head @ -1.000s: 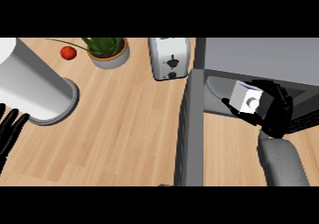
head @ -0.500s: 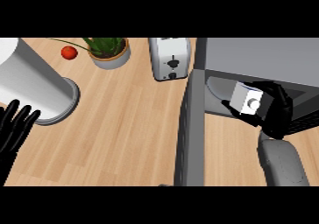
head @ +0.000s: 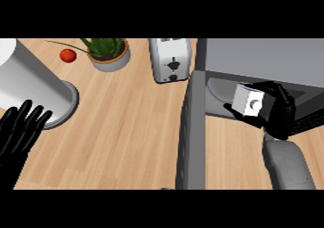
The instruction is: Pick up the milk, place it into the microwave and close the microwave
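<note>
Milk (head: 247, 103), a small white carton, is wrapped in the curled fingers of the right hand (head: 279, 112) at the mouth of the microwave (head: 257, 58), whose door (head: 191, 147) stands open over the bench (head: 125, 133). The left hand (head: 14, 133) rests spread at the left edge.

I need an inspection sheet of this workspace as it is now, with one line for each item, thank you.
Surface: wooden counter, light planks.
Job's things: milk, held at the opening of the microwave; microwave door open.
Clutter: toaster, potted plant, red fruit, white cylinder on a round base.
Robot hands: right robot hand curled round the milk; left robot hand open, fingers up, at the view's left edge.
Cables: nothing seen.
Surroundings: nothing seen beyond the counter.
</note>
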Tool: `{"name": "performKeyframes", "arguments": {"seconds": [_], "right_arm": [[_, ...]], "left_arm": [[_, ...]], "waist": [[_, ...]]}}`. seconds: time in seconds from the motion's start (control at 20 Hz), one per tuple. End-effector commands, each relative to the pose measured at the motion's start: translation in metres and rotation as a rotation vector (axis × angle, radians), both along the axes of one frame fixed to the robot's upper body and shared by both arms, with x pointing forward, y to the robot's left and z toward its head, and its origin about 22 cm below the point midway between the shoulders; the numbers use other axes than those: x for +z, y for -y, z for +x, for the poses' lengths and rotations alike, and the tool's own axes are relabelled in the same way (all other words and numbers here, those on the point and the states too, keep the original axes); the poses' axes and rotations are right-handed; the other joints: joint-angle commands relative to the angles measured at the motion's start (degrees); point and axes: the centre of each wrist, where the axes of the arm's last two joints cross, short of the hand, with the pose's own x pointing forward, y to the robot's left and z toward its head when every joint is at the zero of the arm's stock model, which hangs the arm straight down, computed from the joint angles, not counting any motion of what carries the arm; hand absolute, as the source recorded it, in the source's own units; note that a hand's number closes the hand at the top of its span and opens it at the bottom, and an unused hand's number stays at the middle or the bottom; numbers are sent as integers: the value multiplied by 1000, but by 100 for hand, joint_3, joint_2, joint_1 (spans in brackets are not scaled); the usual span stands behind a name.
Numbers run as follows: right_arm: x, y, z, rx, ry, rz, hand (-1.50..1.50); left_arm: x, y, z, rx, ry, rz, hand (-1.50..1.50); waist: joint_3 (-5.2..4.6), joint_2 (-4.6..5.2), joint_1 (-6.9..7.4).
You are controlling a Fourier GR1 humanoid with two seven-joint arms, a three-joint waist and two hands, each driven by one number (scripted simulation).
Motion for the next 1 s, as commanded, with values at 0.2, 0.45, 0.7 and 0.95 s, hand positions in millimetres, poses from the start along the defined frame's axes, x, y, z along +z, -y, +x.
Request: {"name": "performKeyframes", "arguments": {"seconds": [0.2, 0.45, 0.7, 0.95], "right_arm": [[-6, -6, 29, 10, -282, 121, -150], [-15, -6, 27, 35, -338, 148, -150], [-18, -22, 32, 124, -382, 184, -150], [-20, -31, 35, 220, -411, 250, -150]], "left_arm": [[-1, 13, 3, -14, -1, -6, -150], [-3, 21, 2, -13, -19, -3, -150], [-6, 29, 10, -24, -25, 4, -150], [-20, 34, 11, -85, -91, 16, -150]], "waist": [[113, 304, 84], [117, 255, -66], [112, 232, -268], [107, 175, -449]]}}
